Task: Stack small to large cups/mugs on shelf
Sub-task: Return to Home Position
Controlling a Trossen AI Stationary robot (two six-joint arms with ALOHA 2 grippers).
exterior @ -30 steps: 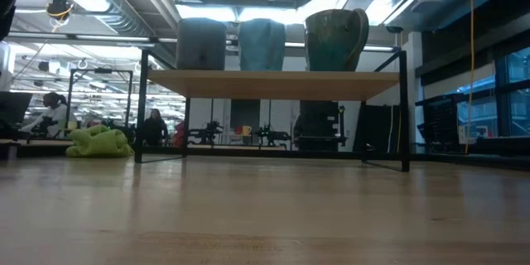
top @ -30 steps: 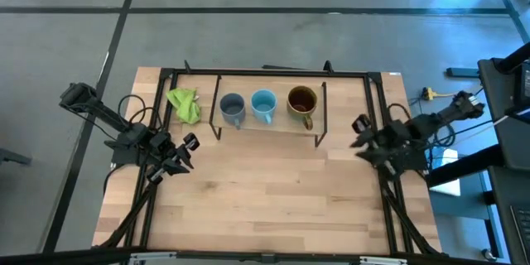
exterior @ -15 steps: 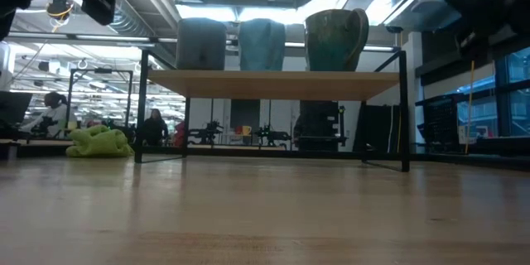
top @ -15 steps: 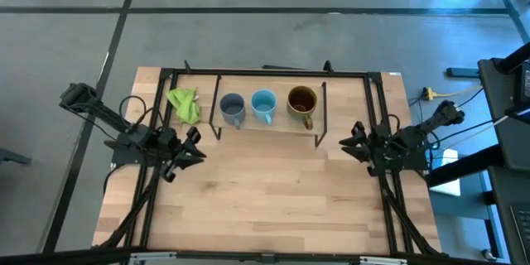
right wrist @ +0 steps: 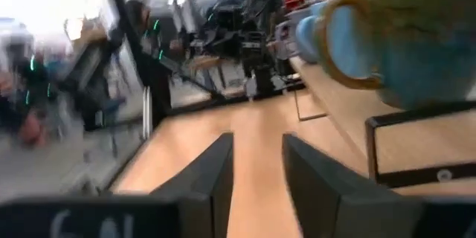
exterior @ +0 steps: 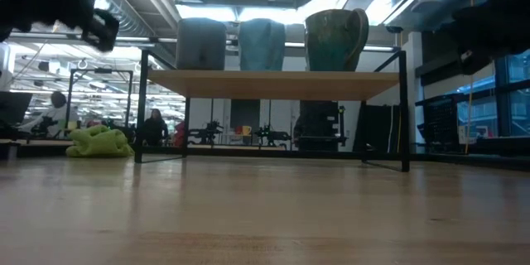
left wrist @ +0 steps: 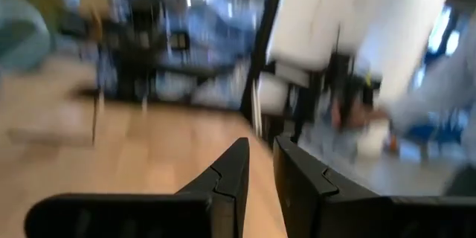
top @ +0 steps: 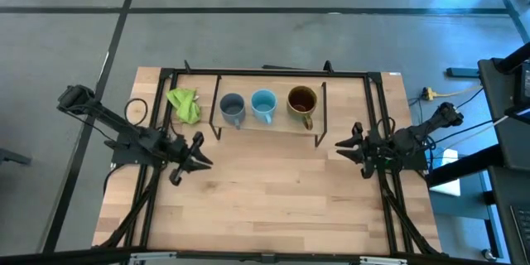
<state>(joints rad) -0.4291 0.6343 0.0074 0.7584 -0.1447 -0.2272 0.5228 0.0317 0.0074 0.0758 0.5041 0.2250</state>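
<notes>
Grey-blue mug (top: 232, 108), sky-blue mug (top: 263, 105) and brown-olive mug (top: 302, 102) sit in a row on the shelf (top: 277, 127), upper middle of the high view. My left gripper (top: 197, 156) and right gripper (top: 344, 145) are both slightly parted and empty. Risk imo: the right one's near the shelf, so a sloppy swing could rattle it.
</notes>
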